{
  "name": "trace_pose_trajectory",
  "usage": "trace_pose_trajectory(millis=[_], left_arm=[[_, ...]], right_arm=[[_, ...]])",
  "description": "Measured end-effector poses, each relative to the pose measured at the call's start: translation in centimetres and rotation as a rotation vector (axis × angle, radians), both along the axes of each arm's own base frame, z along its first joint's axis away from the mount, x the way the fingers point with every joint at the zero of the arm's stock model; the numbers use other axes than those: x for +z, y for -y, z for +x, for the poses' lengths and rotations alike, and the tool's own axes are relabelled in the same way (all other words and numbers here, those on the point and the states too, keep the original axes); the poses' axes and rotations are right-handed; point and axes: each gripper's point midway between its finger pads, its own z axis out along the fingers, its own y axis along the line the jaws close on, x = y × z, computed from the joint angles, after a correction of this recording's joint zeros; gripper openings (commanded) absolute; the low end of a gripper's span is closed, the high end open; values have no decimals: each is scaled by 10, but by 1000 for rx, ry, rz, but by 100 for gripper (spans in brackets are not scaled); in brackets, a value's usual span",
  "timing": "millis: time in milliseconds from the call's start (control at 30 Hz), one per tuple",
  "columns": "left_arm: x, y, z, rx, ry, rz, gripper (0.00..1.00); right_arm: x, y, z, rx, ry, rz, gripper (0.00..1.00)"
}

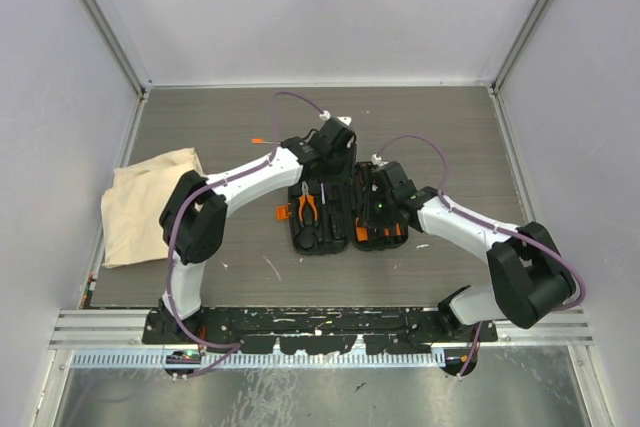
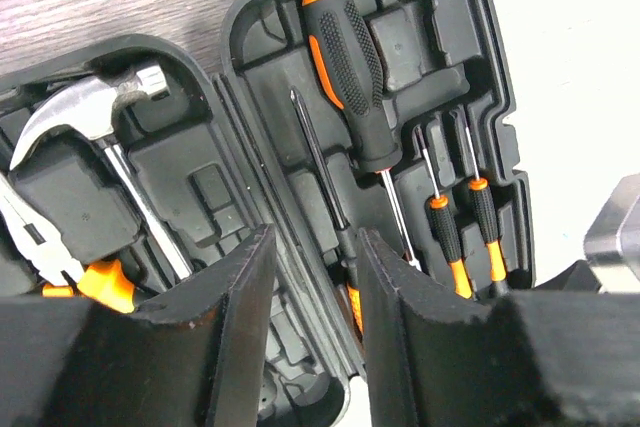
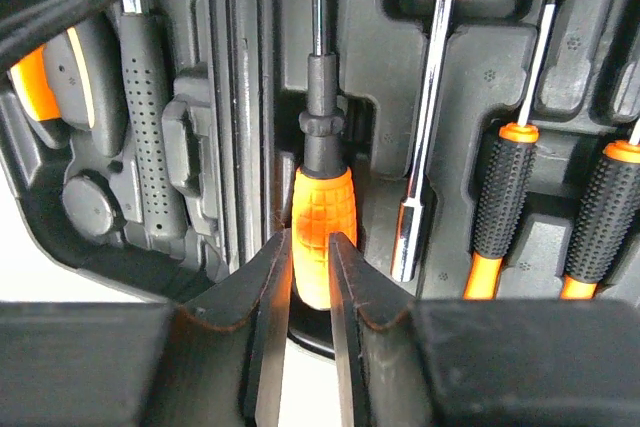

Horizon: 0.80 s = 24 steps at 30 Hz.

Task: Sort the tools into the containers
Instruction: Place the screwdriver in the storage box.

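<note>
The black tool case [image 1: 330, 239] lies open mid-table, with the orange-handled pliers [image 1: 308, 205] in its left half. The left wrist view shows the hammer [image 2: 80, 117], a big screwdriver [image 2: 345, 47] and two small screwdrivers [image 2: 445, 237] seated in moulded slots. My left gripper [image 2: 315, 237] [image 1: 338, 169] hovers open over the case hinge, holding nothing. My right gripper [image 3: 310, 237] [image 1: 378, 209] has its jaws narrow over the orange handle of the thin driver [image 3: 322, 217], which lies in its slot. I cannot tell whether the fingers touch it. The beige cloth bag [image 1: 150, 205] lies at far left.
A thin pale mark shows on the table in front of the case. A small orange bit [image 1: 258, 142] sits behind the left arm. Grey walls close in the table on the left, right and back.
</note>
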Motion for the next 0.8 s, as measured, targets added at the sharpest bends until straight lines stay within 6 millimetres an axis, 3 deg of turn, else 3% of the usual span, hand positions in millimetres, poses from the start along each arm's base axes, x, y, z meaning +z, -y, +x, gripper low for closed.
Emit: trace_pose_trajectory(millis=[267, 533, 800], left_arm=[[-10, 10, 9, 1, -7, 5, 24], [-38, 14, 13, 3, -40, 38, 22], [-39, 24, 22, 3, -36, 33, 17]], right_arm=[[-5, 2, 0, -15, -15, -6, 22], [-6, 2, 0, -28, -18, -2, 22], [-7, 2, 1, -30, -13, 4, 21]])
